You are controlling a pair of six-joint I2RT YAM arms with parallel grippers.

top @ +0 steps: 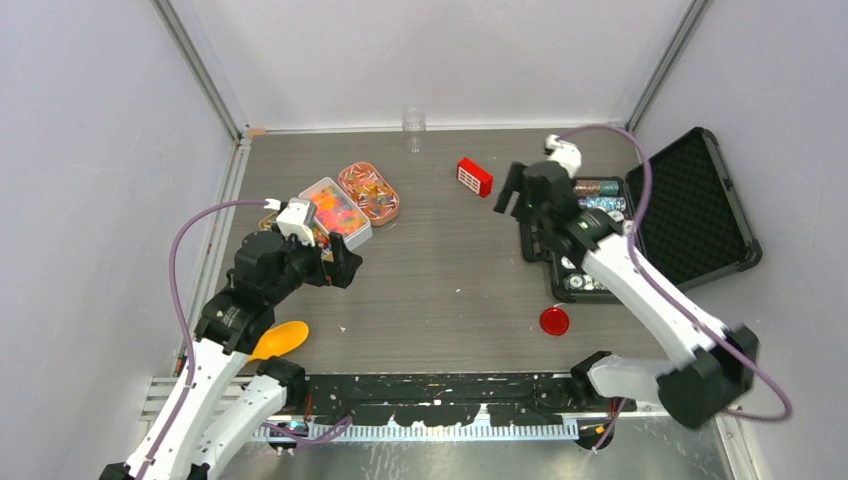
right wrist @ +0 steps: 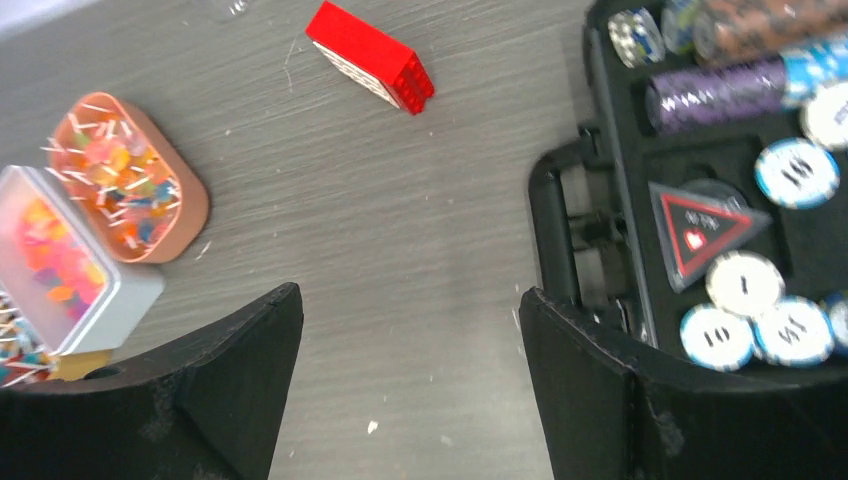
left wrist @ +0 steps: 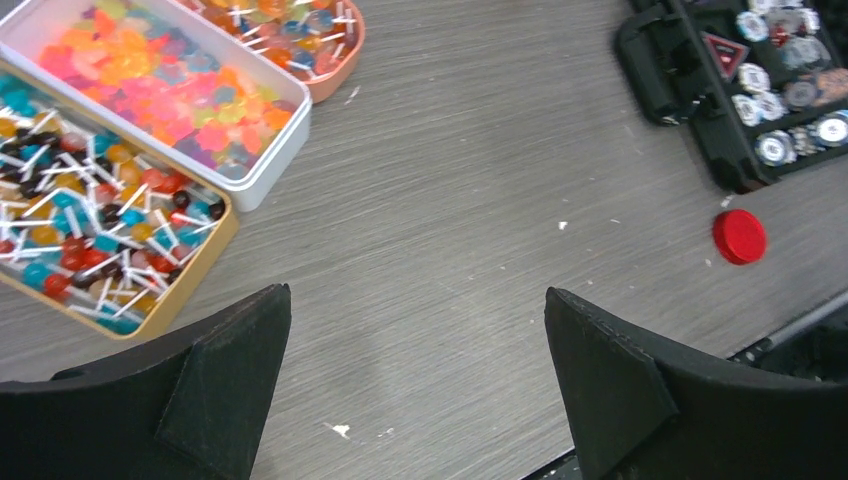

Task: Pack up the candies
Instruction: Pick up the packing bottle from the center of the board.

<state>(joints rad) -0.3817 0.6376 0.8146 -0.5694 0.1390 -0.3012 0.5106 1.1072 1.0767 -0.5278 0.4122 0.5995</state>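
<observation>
Lying in open tins (top: 357, 238) at the overhead view's upper left, the candies (top: 338, 212) look tiny, light, loose; you would scoop, not pinch, with the yellow scoop (top: 280, 338). Your left gripper (left wrist: 418, 300) and right gripper (right wrist: 410, 300) gape, empty.

The right gripper (right wrist: 410, 300) is wide open above a grey table (right wrist: 400, 180). A red box (right wrist: 372, 55) lies ahead. On the left, candies (right wrist: 120, 185) fill an orange tray (right wrist: 192, 215). On the right, poker chips (right wrist: 797, 172) sit in a black case (right wrist: 612, 160).

Lighting: bright, even, from above the desk (top: 450, 280). Shadows: you see only faint, soft ones on it. Focus: desk grain sharp; wrist-view edges slightly soft.
</observation>
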